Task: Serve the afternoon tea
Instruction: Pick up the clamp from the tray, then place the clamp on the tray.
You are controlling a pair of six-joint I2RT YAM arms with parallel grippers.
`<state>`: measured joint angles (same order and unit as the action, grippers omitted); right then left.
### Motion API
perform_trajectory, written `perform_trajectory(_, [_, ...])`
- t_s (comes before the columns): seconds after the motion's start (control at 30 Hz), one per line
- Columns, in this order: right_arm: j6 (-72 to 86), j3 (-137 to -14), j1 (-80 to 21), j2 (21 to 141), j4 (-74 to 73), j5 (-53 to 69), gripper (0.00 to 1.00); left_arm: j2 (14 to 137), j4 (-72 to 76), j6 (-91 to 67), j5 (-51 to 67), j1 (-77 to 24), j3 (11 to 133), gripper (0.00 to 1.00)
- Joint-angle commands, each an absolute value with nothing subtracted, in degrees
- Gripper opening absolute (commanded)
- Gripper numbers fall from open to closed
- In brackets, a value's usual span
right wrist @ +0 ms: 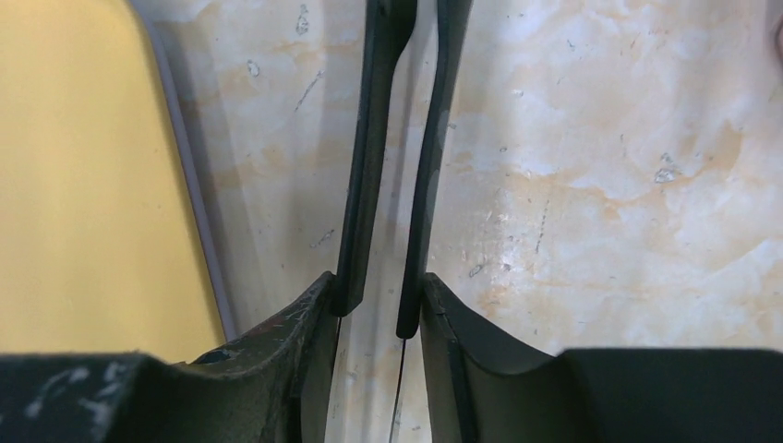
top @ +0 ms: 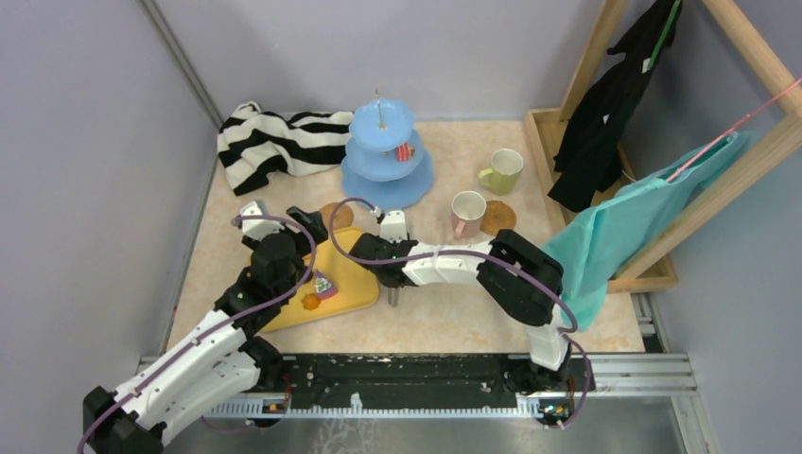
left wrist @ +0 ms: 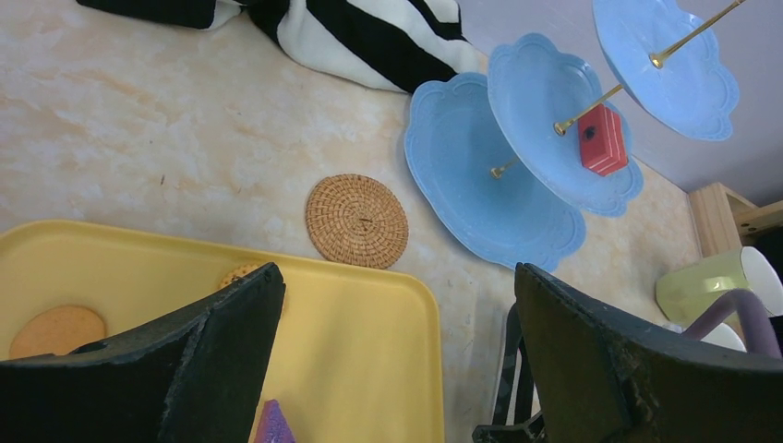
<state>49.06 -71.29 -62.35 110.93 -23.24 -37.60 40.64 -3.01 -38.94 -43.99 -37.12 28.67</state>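
1. We are holding our left gripper [left wrist: 397, 277] spread wide above the yellow tray [left wrist: 369, 351], with nothing between its fingers.
2. We are pointing our right gripper [top: 396, 262] down at the table [right wrist: 600, 185], just beside the tray's right edge. Its fingers are sitting part open and are gripping the tongs.
3. A round cookie [left wrist: 60, 329] and a purple cake slice [top: 323, 285] are lying on the tray.
4. The blue stand [top: 386, 180] is standing at the back of the table beside the striped cloth [top: 274, 142], and a red cake piece [left wrist: 602, 138] is resting on its middle tier.
5. One coaster [left wrist: 356, 221] is lying between the tray and the stand, just beside the tray.
6. The second coaster [top: 498, 218] is lying just beside the pink-handled cup [top: 467, 213], with the yellow-green cup [top: 501, 170] standing behind them.
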Motion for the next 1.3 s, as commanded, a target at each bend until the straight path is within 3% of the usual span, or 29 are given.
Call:
perform_trajectory(0.0, [41.4,-74.2,-64.7,106.6,-24.0,-42.5,0.39,40.1,-3.9,-38.1,-45.1,-36.9,30.8,0.99])
perform_trajectory(0.23, [38.0,-70.7,-65.7,101.0,-23.7,-42.0,0.35,38.7,-6.0,-38.2,-47.0,-36.9,31.7,0.99])
perform_trajectory(0.43, [32.9,-65.3,-67.3,92.4,-21.4,-38.2,0.41,36.9,-7.8,-37.2,-48.8,-36.9,33.8,0.99])
perform_trajectory(0.63, [27.0,-61.7,-68.9,88.0,-18.4,-26.8,0.49,35.3,-8.5,-35.7,-49.6,-36.9,35.7,0.99])
perform_trajectory(1.27, [25.6,-60.4,-71.8,90.5,-14.1,-13.0,0.49,34.5,-8.5,-33.7,-50.6,-36.9,37.7,0.99])
